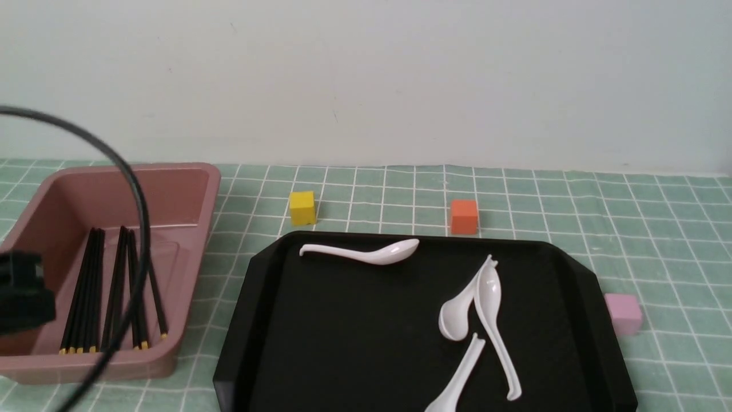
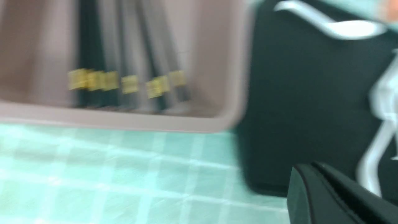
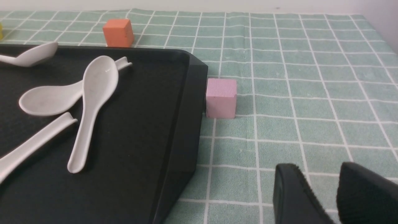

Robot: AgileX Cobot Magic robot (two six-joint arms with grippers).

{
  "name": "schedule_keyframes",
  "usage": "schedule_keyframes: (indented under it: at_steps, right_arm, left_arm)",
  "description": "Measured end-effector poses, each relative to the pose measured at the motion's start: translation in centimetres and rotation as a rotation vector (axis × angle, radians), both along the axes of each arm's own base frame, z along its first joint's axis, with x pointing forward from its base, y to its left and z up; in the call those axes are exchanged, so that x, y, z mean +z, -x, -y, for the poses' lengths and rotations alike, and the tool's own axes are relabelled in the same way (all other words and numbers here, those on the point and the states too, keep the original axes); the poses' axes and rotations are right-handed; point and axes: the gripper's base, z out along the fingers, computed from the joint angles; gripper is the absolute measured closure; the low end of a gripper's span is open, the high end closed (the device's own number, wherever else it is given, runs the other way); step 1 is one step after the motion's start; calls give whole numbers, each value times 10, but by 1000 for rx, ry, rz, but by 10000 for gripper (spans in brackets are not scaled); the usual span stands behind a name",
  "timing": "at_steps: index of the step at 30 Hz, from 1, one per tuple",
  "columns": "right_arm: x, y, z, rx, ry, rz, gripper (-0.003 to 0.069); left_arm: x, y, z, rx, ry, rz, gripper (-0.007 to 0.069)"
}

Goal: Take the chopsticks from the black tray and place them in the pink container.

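Several black chopsticks [image 1: 108, 292] with yellow tips lie side by side in the pink container [image 1: 189, 183] at the left. The blurred left wrist view shows the chopsticks [image 2: 124, 84] inside the container [image 2: 124, 123], next to the black tray [image 2: 295, 93]. My left gripper [image 2: 306, 168] is shut with nothing between its fingers. It hangs high in front of the container, away from the tray. The black tray [image 1: 354, 320] carries only white spoons [image 1: 486, 297]. My right gripper [image 3: 320, 169] stands open and empty over the cloth, to the right of the tray [image 3: 140, 124].
A black part of the left arm [image 1: 20, 297] and its cable [image 1: 137, 200] hang in front of the container. A yellow cube [image 1: 302, 207] and an orange cube [image 1: 464, 216] stand behind the tray. A small pink cube [image 1: 623, 312] sits at the tray's right edge.
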Motion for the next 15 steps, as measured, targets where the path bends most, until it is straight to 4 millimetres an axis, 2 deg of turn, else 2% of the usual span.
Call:
schedule_keyframes:
  at_steps: [3, 7, 11, 15]
  right_arm:
    - [0, 0, 0, 0, 0, 0, 419]
    - [0, 0, 0, 0, 0, 0, 419]
    - [0, 0, 0, 0, 0, 0, 419]
    - [0, 0, 0, 0, 0, 0, 419]
  left_arm:
    - [-23, 34, 10, -14, 71, 178, 637]
    - [-42, 59, 14, 40, 177, 337, 637]
    - [-54, 68, 12, 103, 229, 427, 637]
    - [-61, 68, 10, 127, 227, 443, 637]
